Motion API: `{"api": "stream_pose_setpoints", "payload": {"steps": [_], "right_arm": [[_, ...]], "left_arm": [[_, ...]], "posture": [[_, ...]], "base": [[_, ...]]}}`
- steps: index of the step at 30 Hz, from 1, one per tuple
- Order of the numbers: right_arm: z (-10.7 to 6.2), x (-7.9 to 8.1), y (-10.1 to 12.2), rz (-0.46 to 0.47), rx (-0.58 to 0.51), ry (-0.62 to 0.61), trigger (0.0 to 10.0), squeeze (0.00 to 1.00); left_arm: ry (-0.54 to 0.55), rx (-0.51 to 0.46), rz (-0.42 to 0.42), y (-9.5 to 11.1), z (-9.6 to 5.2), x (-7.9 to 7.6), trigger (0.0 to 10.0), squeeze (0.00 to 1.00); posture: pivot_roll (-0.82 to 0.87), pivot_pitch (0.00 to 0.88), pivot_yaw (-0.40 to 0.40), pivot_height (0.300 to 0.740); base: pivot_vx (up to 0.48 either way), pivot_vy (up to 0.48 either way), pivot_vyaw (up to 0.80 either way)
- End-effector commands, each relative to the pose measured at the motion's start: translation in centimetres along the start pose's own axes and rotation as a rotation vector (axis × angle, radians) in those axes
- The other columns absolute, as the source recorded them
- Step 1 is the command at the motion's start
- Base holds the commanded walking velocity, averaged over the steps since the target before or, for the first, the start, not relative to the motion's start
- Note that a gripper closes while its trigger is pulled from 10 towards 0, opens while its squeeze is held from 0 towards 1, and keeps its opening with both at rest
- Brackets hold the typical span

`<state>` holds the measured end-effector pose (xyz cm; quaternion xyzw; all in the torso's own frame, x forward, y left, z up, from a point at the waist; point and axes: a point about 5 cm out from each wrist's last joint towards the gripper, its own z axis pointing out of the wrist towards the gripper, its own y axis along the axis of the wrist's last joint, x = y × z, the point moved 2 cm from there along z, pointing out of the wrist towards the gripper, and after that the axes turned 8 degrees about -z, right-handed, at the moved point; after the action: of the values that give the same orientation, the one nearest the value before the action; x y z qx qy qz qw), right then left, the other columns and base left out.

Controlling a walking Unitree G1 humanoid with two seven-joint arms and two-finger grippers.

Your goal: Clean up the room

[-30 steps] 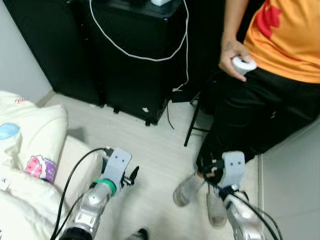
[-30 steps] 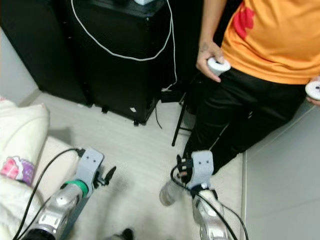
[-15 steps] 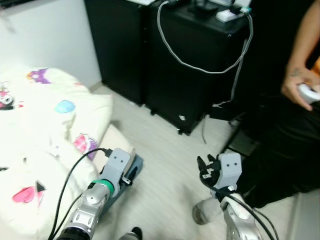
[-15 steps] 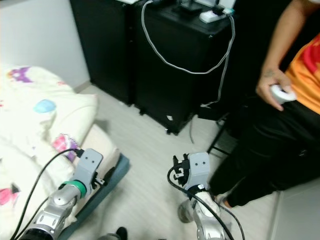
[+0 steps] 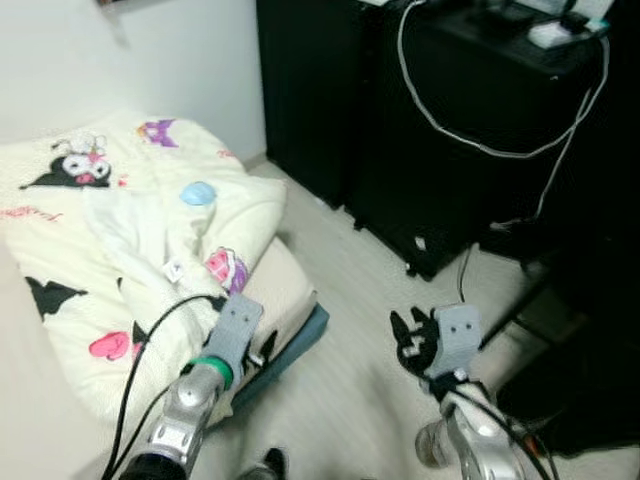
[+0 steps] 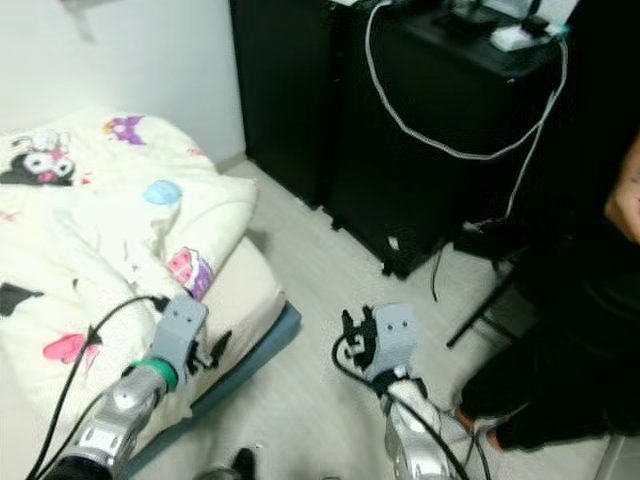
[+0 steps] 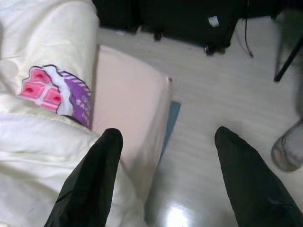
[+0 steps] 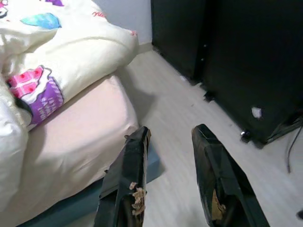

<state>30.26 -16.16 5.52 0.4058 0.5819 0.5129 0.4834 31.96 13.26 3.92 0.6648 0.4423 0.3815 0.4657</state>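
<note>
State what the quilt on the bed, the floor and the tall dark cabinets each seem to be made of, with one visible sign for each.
Quilt: soft padded fabric, matte, cream with printed cartoons; it puffs and creases.
Floor: pale wood-look planks, probably laminate or vinyl; faint board lines and a soft sheen.
Cabinets: black panels, possibly painted board or metal; flat, hard, matte faces.

Left and right eye views: head-mounted stereo pair, looking forward and down from standing height; both share the cream quilt (image 5: 120,240) at 9 o'clock, the black cabinet (image 5: 470,150) at 1 o'clock and the pale floor (image 6: 330,270) between. Left wrist view: close, looking down along the left gripper (image 7: 165,184) at the mattress corner (image 7: 130,113) and floor, with a shoe (image 7: 289,151) at the frame edge. Right wrist view: low and close, looking along the right gripper (image 8: 170,175) toward the same mattress corner, quilt and cabinet base.
</note>
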Motion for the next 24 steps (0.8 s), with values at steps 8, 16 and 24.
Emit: {"api": "stream_pose_setpoints", "payload": {"steps": [8, 16, 24], "right_arm": [[-0.4, 0.1, -0.8, 0.009, 0.027, 0.004, 10.0, 0.0], [-0.4, -0.2, -0.5, 0.001, 0.016, -0.009, 10.0, 0.0], [-0.2, -1.2, 0.2, -0.005, -0.007, -0.036, 10.0, 0.0]], "left_arm": [[0.007, 0.031, -0.008, -0.8, -0.1, 0.2, 10.0, 0.0], [0.03, 0.019, -0.01, -0.5, -0.1, 0.7, 10.0, 0.0], [0.047, 0.016, -0.009, -0.3, 0.0, 1.3, 10.0, 0.0]], "posture": [[0.0, 0.103, -0.001, 0.74], [0.0, 0.105, 0.002, 0.74], [0.0, 0.109, 0.004, 0.74]], "base": [[0.0, 0.0, 0.68], [0.0, 0.0, 0.68], [0.0, 0.0, 0.67]]}}
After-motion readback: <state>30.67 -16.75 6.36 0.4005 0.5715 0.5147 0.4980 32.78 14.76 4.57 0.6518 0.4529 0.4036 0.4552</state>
